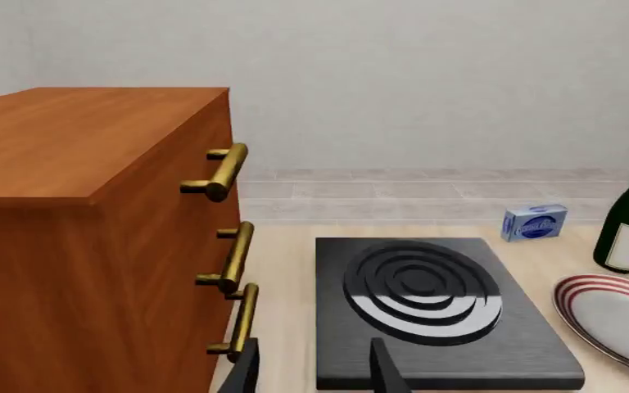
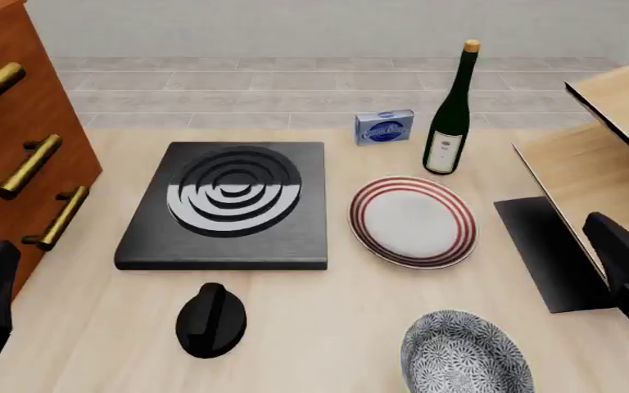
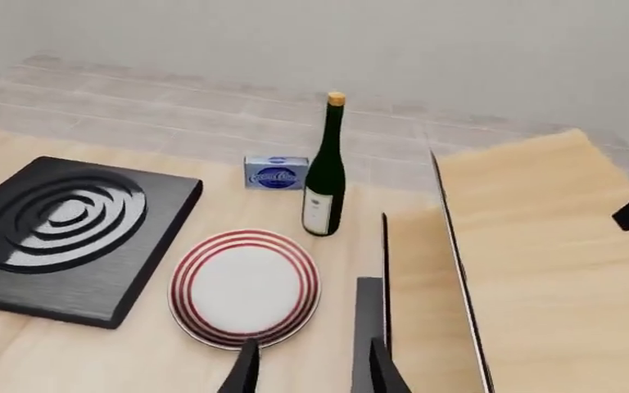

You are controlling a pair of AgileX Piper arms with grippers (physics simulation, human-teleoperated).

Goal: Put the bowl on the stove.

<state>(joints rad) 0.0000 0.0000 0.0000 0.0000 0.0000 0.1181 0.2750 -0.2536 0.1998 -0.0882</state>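
The round deep bowl with blue-grey floral pattern (image 2: pixel 467 358) sits at the table's near edge, well apart from the flat black stove slab with silver burner rings (image 2: pixel 227 205). It is judged rigid, glazed, likely slippery and breakable (rim is the sensible purchase). Left gripper (image 1: pixel 312 367) and right gripper (image 3: pixel 309 367) both stand parted, empty.
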